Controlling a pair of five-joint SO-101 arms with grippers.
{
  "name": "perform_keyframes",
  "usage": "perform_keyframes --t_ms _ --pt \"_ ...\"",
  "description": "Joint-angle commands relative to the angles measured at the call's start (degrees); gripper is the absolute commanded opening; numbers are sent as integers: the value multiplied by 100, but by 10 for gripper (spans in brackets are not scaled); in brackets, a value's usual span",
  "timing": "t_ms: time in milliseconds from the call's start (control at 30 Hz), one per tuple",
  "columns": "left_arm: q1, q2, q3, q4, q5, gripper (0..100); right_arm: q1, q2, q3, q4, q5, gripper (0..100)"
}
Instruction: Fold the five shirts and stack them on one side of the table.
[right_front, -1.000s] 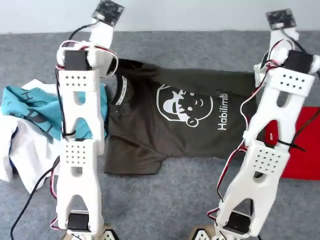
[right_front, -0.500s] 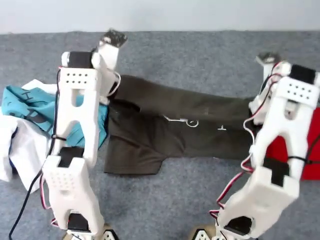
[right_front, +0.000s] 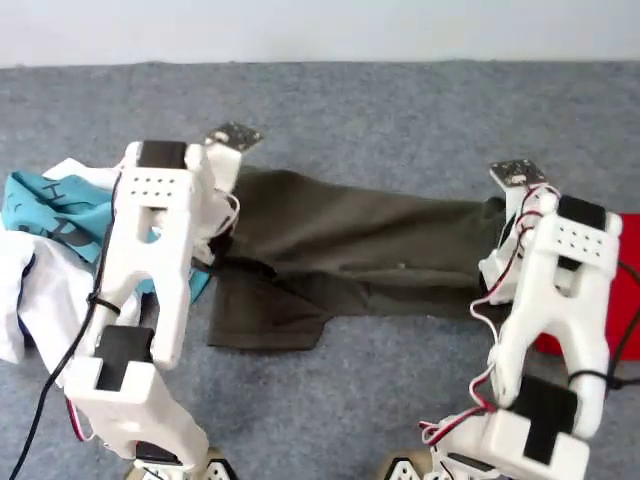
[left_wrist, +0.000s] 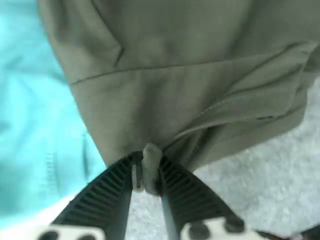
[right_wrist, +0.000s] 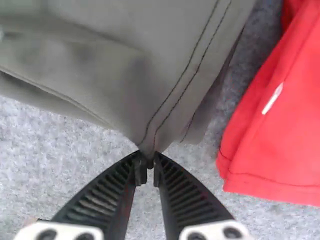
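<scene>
A dark olive shirt (right_front: 350, 250) lies across the middle of the grey table, its far edge folded over toward the front so its print is hidden. My left gripper (left_wrist: 148, 175) is shut on a pinch of the olive shirt (left_wrist: 190, 90) at its left end, beside the teal shirt (left_wrist: 35, 115). My right gripper (right_wrist: 148, 169) is shut on the hem of the olive shirt (right_wrist: 150, 65) at its right end, next to a red shirt (right_wrist: 280, 110). In the high view both arms stand over the shirt's two ends.
A teal shirt (right_front: 55, 225) and a white shirt (right_front: 30, 300) lie heaped at the table's left side. The red shirt (right_front: 625, 300) lies at the right edge, partly behind the right arm. Bare grey table (right_front: 380, 110) stretches behind the olive shirt.
Both arms have pulled back toward the front with the olive shirt's far edge, folding it over the front half. The white print is now covered.
</scene>
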Motion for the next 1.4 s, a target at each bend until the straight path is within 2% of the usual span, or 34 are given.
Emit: perform_keyframes --t_ms 0,300,400,600,833,1067,1267,1367 --pt "44 -343 312 141 -325 12 84 -470 158 -84 202 10" --pt "-9 -343 1103 -519 -396 13 426 -576 334 -84 220 10" --pt "-9 -343 1332 -686 -396 13 611 -576 343 -22 484 10" --pt "-9 -396 1393 -659 -396 13 796 -576 343 92 686 10" --pt "9 -396 1402 -167 -668 13 804 -585 343 101 695 10" --pt "44 -343 1464 -149 -686 13 787 -585 343 338 695 10" --pt "53 -343 1807 -466 -695 60 796 -541 343 391 668 16" --pt "158 -343 1965 -791 -686 96 796 -576 325 673 668 70"
